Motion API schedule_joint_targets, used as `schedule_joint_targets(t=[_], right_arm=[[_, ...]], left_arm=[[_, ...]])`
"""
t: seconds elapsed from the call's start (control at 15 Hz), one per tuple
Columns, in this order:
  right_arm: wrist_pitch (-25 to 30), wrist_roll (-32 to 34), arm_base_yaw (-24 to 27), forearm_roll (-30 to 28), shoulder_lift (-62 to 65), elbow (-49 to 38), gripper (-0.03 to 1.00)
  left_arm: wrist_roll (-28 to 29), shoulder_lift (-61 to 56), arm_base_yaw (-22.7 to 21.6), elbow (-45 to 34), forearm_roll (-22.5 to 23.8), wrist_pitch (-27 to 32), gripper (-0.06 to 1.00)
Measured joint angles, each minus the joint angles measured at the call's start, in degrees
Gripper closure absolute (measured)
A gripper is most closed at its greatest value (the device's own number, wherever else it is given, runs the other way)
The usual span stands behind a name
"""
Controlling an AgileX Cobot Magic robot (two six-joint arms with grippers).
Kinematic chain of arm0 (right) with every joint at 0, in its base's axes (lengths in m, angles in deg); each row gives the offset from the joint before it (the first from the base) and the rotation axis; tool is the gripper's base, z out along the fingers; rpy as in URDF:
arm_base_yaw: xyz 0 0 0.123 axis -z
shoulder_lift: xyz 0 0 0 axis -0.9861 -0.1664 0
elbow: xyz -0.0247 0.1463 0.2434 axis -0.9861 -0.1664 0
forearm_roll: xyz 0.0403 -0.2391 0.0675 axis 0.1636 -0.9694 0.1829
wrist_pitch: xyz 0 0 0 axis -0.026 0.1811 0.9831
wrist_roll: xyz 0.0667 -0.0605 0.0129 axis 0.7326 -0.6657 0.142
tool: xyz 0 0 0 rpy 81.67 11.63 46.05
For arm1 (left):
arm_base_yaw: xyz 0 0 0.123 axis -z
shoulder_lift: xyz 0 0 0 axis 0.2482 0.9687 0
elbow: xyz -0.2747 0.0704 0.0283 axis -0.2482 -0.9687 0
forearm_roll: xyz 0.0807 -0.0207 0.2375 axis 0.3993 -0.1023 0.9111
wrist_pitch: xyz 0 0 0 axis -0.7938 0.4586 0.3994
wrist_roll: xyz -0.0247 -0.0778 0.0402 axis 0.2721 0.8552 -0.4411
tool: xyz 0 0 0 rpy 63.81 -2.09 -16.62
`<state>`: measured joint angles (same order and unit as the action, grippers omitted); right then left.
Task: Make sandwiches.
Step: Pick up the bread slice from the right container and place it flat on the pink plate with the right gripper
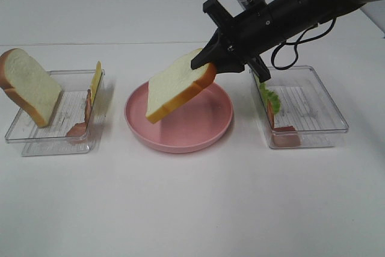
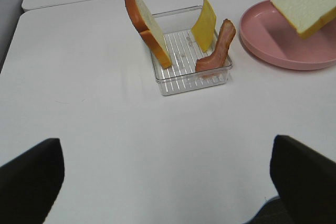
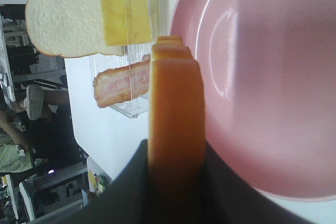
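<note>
My right gripper is shut on one white bread slice, held tilted just above the round pink plate. The right wrist view looks along that slice's orange crust, clamped between the dark fingers over the plate. A second bread slice leans in the left clear tray with a yellow cheese square and a bacon strip. My left gripper stands open over bare table, short of that tray. No assembled sandwiches show.
The right clear tray holds frilly green lettuce and another bacon strip. The right arm reaches in from the far right, above that tray. White table lies all around.
</note>
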<state>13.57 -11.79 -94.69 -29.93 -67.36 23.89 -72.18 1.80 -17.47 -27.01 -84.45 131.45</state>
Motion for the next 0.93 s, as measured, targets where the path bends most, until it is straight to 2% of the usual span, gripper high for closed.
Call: schedule_joint_targets(t=[0.93], right_arm=[[-6.99, 0.0, -3.38, 1.78, -4.7, 0.74, 0.75]], left_arm=[[0.0, 0.0, 0.0, 0.0, 0.0, 0.0, -0.05]])
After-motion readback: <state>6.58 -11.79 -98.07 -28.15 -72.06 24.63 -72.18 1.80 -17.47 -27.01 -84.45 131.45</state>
